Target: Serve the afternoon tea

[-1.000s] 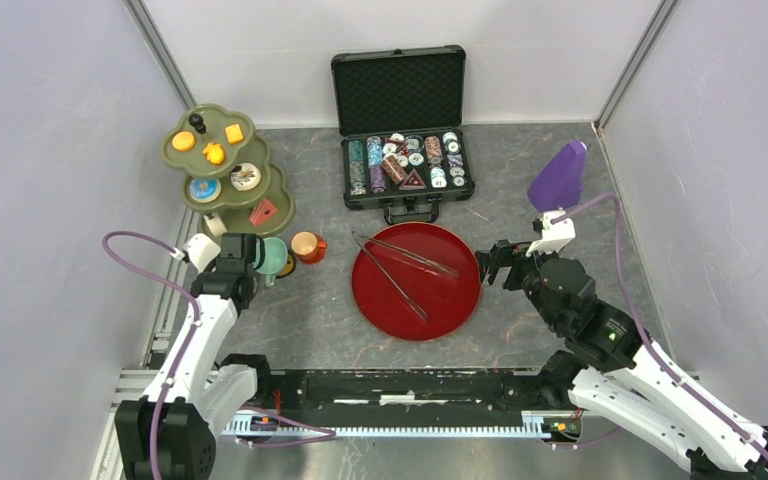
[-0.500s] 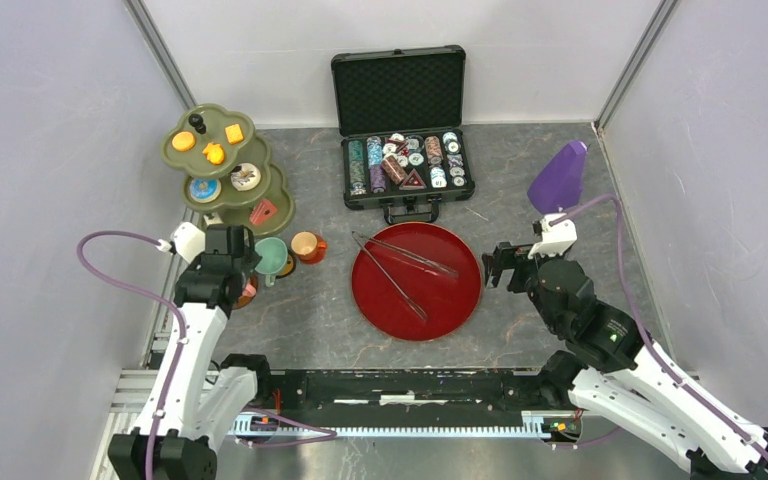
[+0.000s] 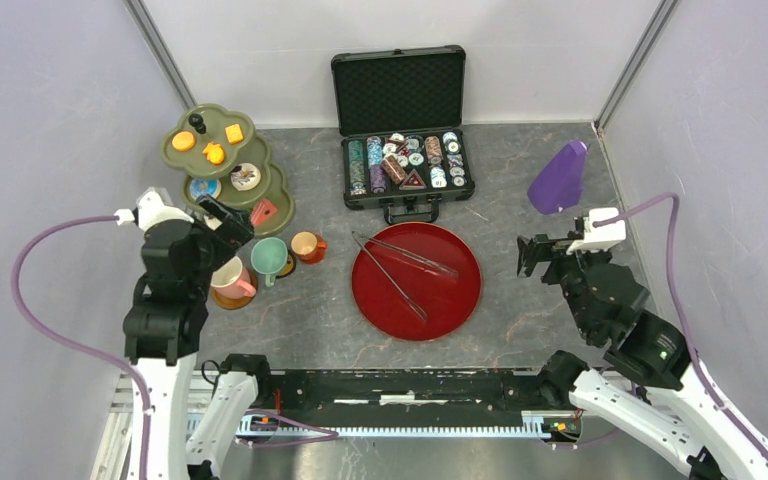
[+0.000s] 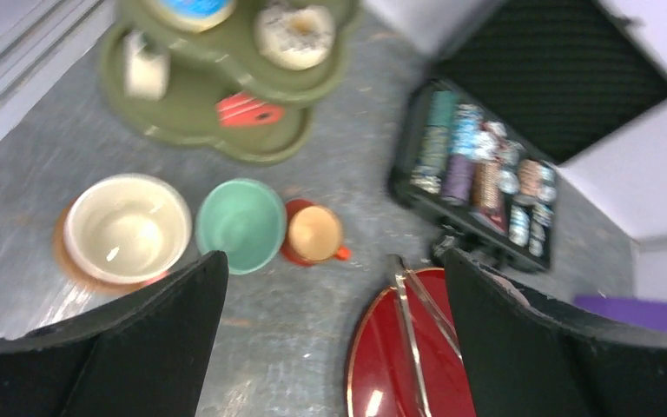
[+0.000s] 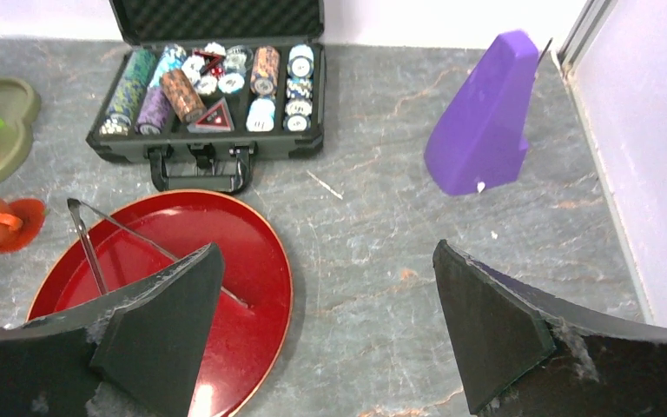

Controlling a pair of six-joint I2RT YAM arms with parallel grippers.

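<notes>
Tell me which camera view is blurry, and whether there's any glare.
Left wrist view: soft all over, with the teal cup and the chip case smeared. Right wrist view: sharp, with a pale glare spot low on the red tray. Top external view: sharp, evenly lit, only faint shadows.

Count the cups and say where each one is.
3. The pink cup is leftmost, in front of the stand. The teal cup sits just right of it. The orange cup is right of that, nearest the tray. None looks hidden.
</notes>
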